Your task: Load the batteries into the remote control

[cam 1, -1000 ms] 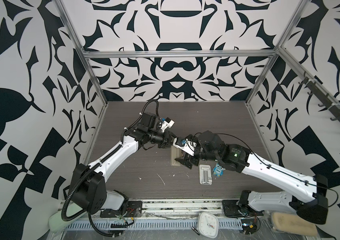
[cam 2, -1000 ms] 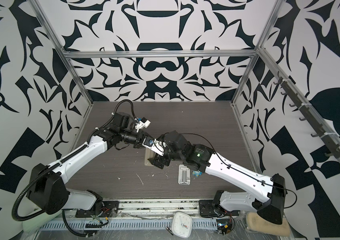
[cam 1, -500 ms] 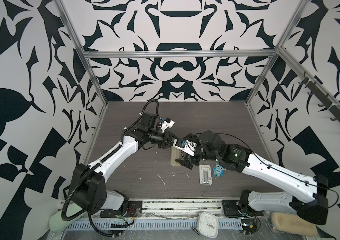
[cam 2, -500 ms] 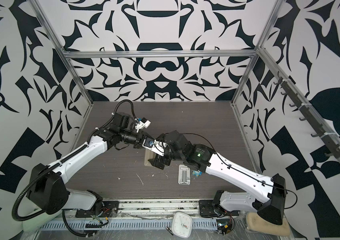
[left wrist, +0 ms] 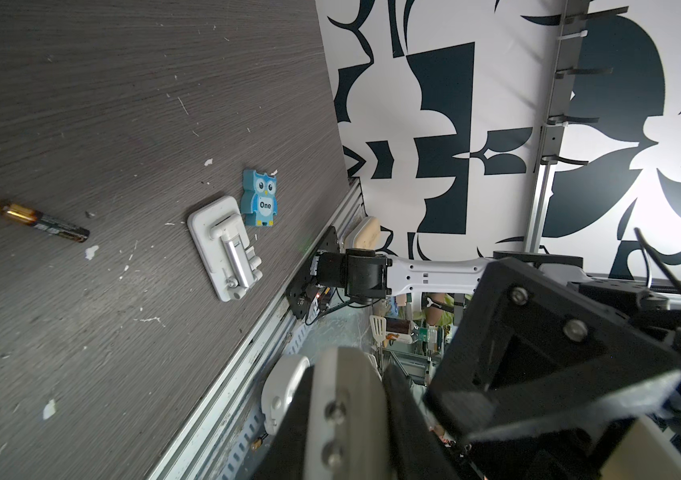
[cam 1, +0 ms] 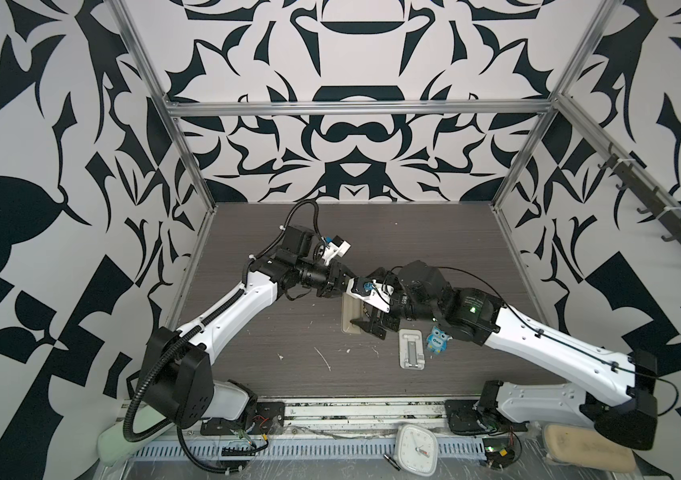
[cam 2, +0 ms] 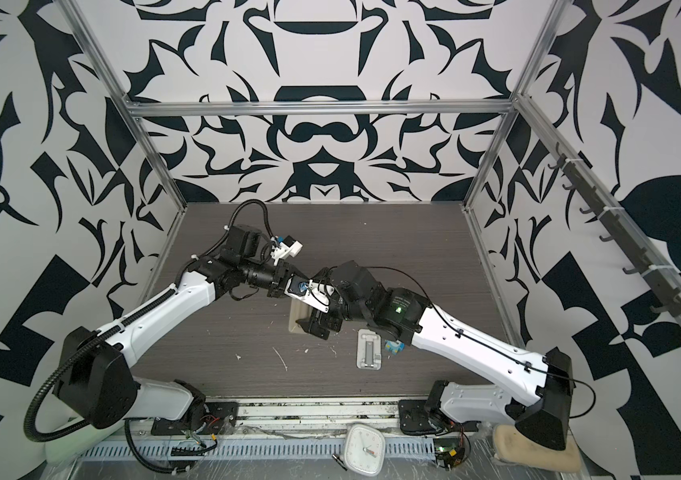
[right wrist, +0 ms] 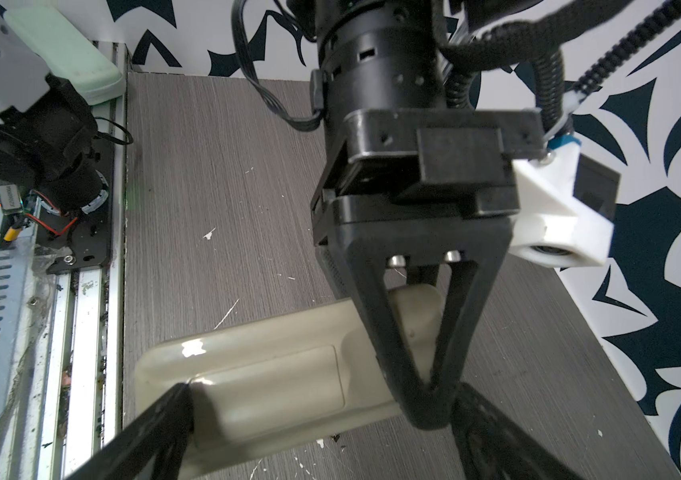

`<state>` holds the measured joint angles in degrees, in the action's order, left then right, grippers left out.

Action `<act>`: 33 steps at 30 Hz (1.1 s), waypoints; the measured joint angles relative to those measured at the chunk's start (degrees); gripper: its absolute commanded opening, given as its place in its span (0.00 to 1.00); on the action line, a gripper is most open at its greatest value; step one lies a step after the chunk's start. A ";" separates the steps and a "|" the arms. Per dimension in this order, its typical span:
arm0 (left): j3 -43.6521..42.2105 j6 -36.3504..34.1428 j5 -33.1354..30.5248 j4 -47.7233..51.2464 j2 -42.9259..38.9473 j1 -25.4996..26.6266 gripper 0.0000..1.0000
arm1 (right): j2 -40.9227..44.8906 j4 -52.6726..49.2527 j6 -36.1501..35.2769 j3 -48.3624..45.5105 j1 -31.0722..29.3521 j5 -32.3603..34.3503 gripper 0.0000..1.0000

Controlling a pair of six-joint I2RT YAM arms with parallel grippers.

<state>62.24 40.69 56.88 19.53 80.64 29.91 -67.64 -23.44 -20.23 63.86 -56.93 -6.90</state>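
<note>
Beige back facing up, the remote control point(right wrist: 247, 374) was pinched at one end by the left gripper point(right wrist: 426, 403), fingers clenched on it. The right gripper point(cam 1: 367, 326) had its fingers spread wide (not squeezing anything), straddling the remote's other end. The batteries point(left wrist: 45, 223) lay loose on the table point(left wrist: 122, 104), tips almost meeting at an angle, near a white stand point(left wrist: 224, 243).
</note>
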 measured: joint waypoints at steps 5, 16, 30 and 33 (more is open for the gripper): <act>-0.02 0.00 0.07 0.00 0.00 0.02 0.00 | 0.35 0.55 1.03 -0.52 0.09 -0.04 1.00; -0.68 0.55 0.81 -0.39 0.00 0.11 0.00 | 0.57 0.20 2.32 -0.52 0.04 -0.04 1.00; -1.46 1.14 1.18 -0.46 -0.02 0.52 0.00 | 0.57 -0.59 2.27 -0.52 0.04 -1.66 1.00; -1.53 1.27 1.20 -0.46 -0.02 0.57 0.00 | 0.57 -0.63 2.58 -0.52 0.04 -2.12 1.00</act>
<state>60.71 41.95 58.08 19.07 80.62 30.48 -67.07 -24.08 -17.65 63.33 -56.88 -9.02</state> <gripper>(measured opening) 0.237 0.996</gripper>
